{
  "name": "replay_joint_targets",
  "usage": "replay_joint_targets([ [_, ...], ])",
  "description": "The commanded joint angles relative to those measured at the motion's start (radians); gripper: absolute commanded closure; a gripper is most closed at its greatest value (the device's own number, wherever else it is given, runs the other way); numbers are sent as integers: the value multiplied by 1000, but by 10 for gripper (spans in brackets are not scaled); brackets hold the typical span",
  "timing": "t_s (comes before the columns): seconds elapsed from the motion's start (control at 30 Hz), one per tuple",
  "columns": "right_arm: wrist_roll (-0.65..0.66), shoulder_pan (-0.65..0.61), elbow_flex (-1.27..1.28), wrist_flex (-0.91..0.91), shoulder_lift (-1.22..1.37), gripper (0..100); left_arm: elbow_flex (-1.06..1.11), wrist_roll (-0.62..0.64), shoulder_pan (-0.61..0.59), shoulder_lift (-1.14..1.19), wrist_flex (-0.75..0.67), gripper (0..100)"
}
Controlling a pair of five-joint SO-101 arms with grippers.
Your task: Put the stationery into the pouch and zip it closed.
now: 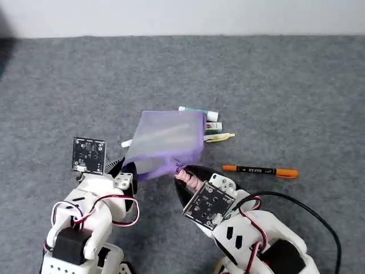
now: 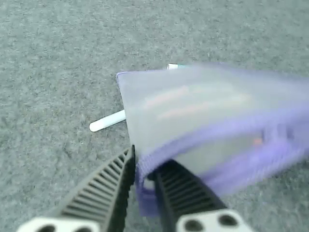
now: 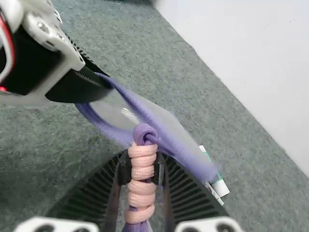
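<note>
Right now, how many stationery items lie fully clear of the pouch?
1: the orange marker, lying apart from the purple pouch. Others poke out at its edges; some may be hidden.

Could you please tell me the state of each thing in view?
Left end effector: shut on pouch edge.
Right end effector: shut on pull.
Pouch: near edge lifted, held at both ends.
Pen: lying outside pouch.
Other stationery: lying outside, partly hidden by pouch.

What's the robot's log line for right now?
left gripper shut on pouch | right gripper shut on pink zip cord | orange pen lying outside pouch
</note>
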Motion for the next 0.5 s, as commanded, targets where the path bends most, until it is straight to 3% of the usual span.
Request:
replay_joint_targets([
  [0.0,11,-7,-61,-31,31,991,-105,8,-12,-2,-3,988],
  [0.13,57,-7,-57,-120,42,991,-240,8,-21,0,94,988],
  [0.23,98,-7,-43,-177,42,991,-328,0,-104,3,183,988],
  [0.47,97,-12,-12,-300,102,991,-463,-213,-368,-3,288,988],
])
